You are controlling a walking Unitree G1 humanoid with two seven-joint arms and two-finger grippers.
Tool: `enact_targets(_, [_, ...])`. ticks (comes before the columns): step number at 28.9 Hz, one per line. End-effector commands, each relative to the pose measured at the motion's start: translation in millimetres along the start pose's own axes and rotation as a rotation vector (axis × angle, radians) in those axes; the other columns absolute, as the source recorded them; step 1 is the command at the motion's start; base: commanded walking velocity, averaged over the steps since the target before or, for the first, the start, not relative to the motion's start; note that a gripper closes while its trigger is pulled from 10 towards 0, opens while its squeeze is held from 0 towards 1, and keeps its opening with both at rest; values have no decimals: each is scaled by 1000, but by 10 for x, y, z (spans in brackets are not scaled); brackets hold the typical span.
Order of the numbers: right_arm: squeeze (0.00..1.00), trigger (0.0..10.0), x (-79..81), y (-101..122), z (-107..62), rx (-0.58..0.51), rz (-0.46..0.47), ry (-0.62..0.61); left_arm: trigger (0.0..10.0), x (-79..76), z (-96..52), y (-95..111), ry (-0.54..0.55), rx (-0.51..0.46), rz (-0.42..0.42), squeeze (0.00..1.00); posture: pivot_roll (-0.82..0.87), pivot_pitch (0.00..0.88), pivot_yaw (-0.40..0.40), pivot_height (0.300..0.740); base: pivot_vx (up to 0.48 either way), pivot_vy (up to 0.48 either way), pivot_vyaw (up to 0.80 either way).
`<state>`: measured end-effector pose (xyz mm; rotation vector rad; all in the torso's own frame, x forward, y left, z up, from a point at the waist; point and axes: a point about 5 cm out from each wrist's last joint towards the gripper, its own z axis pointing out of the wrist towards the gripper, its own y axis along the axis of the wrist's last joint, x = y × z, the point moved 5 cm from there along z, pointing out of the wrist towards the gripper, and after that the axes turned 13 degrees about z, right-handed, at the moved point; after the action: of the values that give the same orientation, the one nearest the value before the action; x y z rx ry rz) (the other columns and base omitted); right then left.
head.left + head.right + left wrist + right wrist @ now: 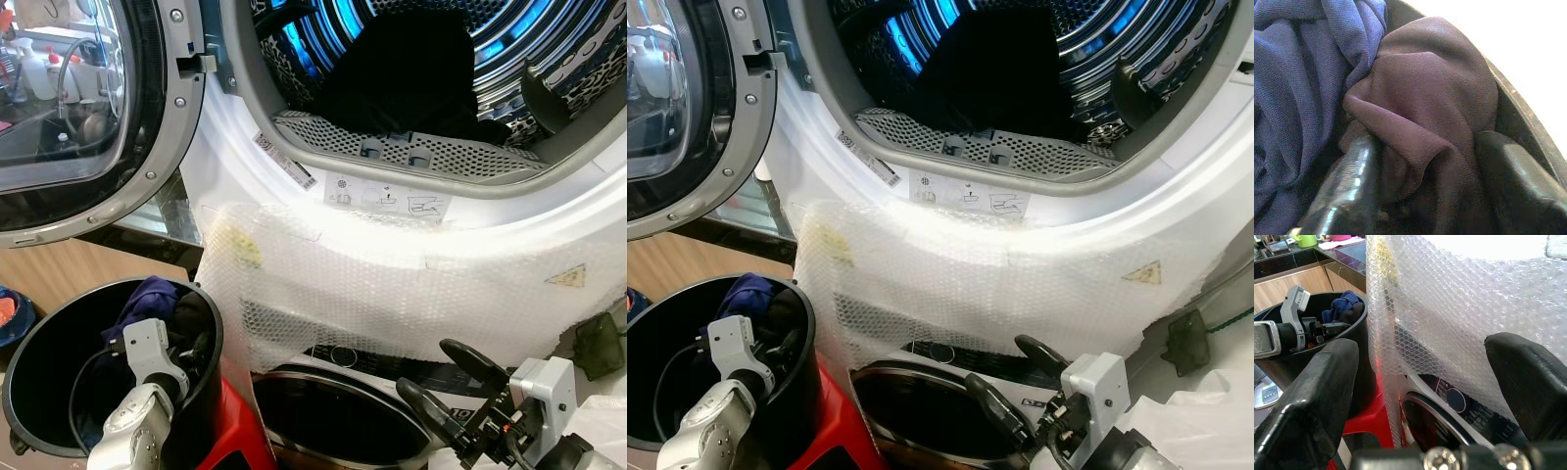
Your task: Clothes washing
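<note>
A black bucket (210, 323) at lower left holds a blue garment (147, 300) and a dark brown garment (1425, 83). My left gripper (1425, 143) reaches down into the bucket, open, its fingers (1347, 186) standing on either side of a fold of the brown garment. A black garment (402, 69) lies inside the upper machine's lit drum (509, 39). My right gripper (448, 384) hangs open and empty at lower right, in front of the bubble wrap (392, 284).
The upper machine's round door (88, 117) stands swung open to the left. Bubble wrap covers the panel below the drum opening. A lower machine's door (333, 416) sits underneath. The bucket rests on a red stool (235, 431). Wooden cabinets (1303, 281) are at far left.
</note>
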<state>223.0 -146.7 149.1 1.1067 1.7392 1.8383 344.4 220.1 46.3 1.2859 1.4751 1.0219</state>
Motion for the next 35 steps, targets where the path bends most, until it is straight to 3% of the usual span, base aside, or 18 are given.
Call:
enact_targets(1, [0, 10000, 17, 33, -9, 1, -13, 7, 0, -14, -33, -133, -5, 49, 8, 0, -120, 104, -53, 740, 0, 0, 0])
enact_targets(28, [0, 10000, -59, 76, 65, -19, -27, 2, 0, -103, -143, -123, -42, 13, 27, 0, -88, 95, -56, 740, 0, 0, 0])
enact_targets(35, [0, 10000, -72, 87, 112, -28, -24, 10, 0, -293, -328, -9, -183, -72, 6, 0, -66, 93, -60, 740, 0, 0, 0])
